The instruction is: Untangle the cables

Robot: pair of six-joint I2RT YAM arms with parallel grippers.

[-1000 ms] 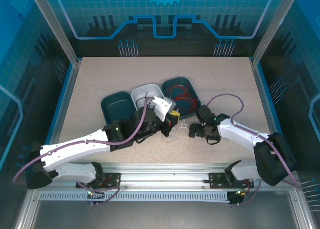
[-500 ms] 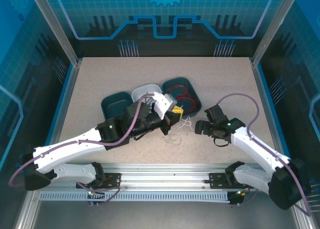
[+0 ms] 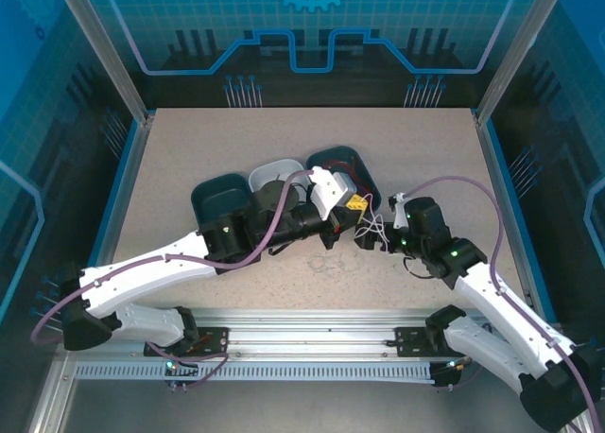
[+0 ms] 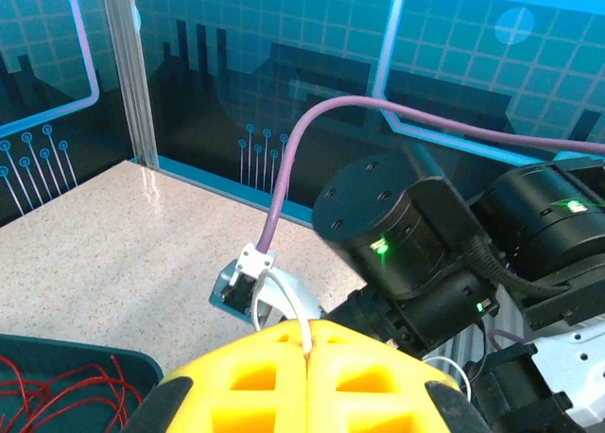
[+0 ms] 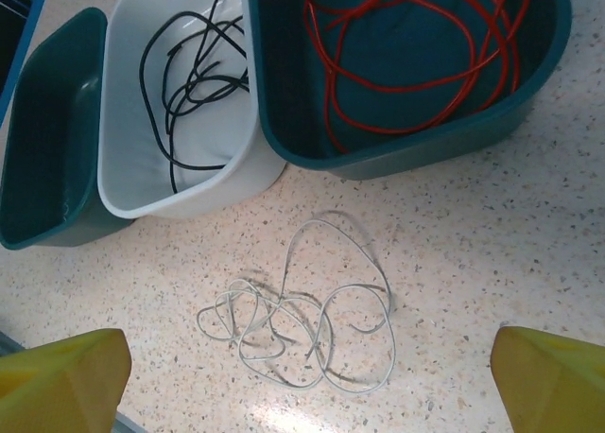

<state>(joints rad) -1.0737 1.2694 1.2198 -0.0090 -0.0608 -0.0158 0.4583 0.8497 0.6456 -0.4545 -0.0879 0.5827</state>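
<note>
Speckled table [image 3: 189, 149]: left gripper [image 4: 309, 331] is clamped tight on a whitish strand [image 3: 374, 227]. The right gripper [image 5: 309, 376] is spread wide with nothing held, over the whitish tangle [image 5: 274, 321] lying loose on the tabletop. Red cables [image 5: 333, 112] are in the teal bin [image 5: 548, 64] at the tangle's 1 o'clock. Black cables [image 5: 144, 74] are in the white bin [image 5: 123, 121] at 11 o'clock.
</note>
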